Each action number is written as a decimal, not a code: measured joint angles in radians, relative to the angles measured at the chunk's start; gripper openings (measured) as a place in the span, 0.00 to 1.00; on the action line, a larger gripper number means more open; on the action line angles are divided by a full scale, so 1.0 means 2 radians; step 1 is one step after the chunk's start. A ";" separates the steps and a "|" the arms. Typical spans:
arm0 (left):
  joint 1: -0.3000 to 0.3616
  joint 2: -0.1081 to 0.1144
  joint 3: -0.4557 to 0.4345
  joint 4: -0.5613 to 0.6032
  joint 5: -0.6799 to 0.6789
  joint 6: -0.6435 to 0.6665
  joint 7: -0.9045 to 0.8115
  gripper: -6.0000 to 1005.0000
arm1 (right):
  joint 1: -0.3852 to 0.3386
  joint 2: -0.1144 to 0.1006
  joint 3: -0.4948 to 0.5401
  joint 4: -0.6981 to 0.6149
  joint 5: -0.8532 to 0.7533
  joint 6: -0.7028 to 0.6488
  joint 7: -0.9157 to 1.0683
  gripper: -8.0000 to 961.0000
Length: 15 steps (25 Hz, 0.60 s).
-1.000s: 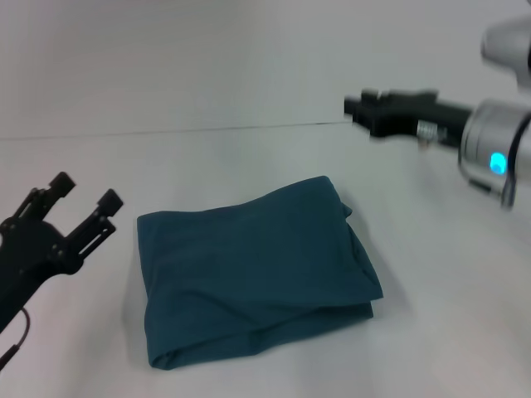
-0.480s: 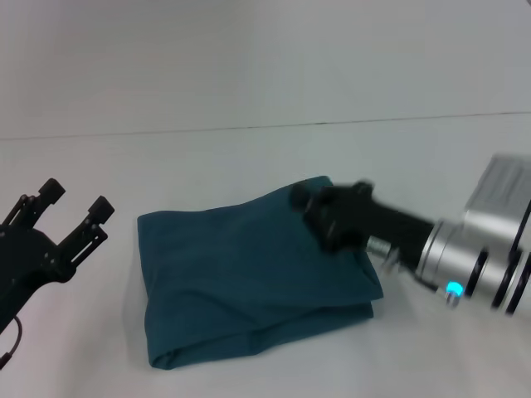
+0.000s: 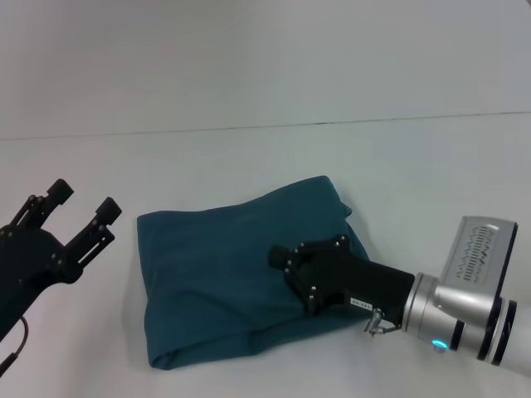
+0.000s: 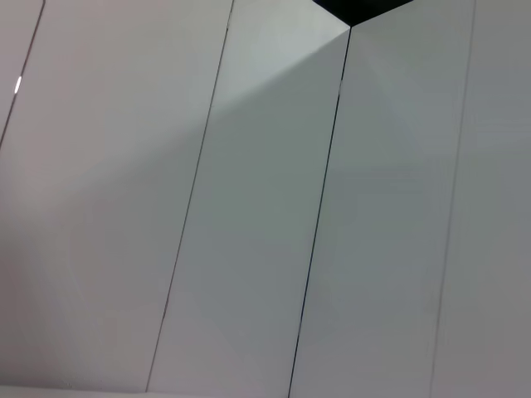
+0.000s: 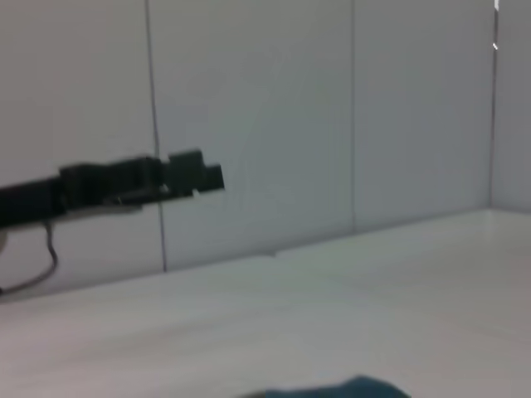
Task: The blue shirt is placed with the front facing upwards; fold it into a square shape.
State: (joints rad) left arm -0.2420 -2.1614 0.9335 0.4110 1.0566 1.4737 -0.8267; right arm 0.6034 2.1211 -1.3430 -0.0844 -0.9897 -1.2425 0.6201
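Nearest the robot, the right claw [image 3: 290,269] is over the near right part of the blue shirt [image 3: 232,265], its black fingers [image 3: 311,294] closed together and holding nothing, either resting on the cloth or held above it; which, I cannot tell. The shirt itself sits on the white bench [image 3: 415,182] as a folded, roughly square bundle with its lettering hidden, the near edge showing stacked layers and a rounded fold, the far right corner slightly puffed and rumpled. My judgement is that the folding is nearly done and the claw is placed to press or tidy the top layer. The cloth looks soft, light and limp: it will sag and slide apart if lifted by one layer, so any hold should pinch through all layers at a folded edge or corner, and pressing should be gentle so the bundle is not dragged across the smooth bench. To the left of the shirt and clear of it hovers the left claw [image 3: 79,220], fingers parted and empty; the right wrist view shows it [image 5: 187,174] beyond a sliver of the shirt [image 5: 357,388]. Farthest off stands a plain panelled wall [image 4: 265,207].
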 joint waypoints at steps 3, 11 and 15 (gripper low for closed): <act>0.000 -0.001 0.002 0.000 0.000 0.000 0.000 0.84 | 0.001 0.000 0.004 0.009 0.001 0.020 0.001 0.03; 0.001 -0.001 0.004 0.000 0.000 0.000 0.000 0.84 | 0.003 0.000 0.000 0.023 0.000 0.073 0.002 0.03; 0.002 -0.001 0.004 0.000 0.000 0.000 0.000 0.84 | 0.001 0.000 0.000 0.025 -0.002 0.094 0.001 0.02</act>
State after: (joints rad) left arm -0.2381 -2.1629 0.9409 0.4110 1.0570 1.4737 -0.8268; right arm 0.6047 2.1212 -1.3433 -0.0350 -0.9936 -1.0555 0.6230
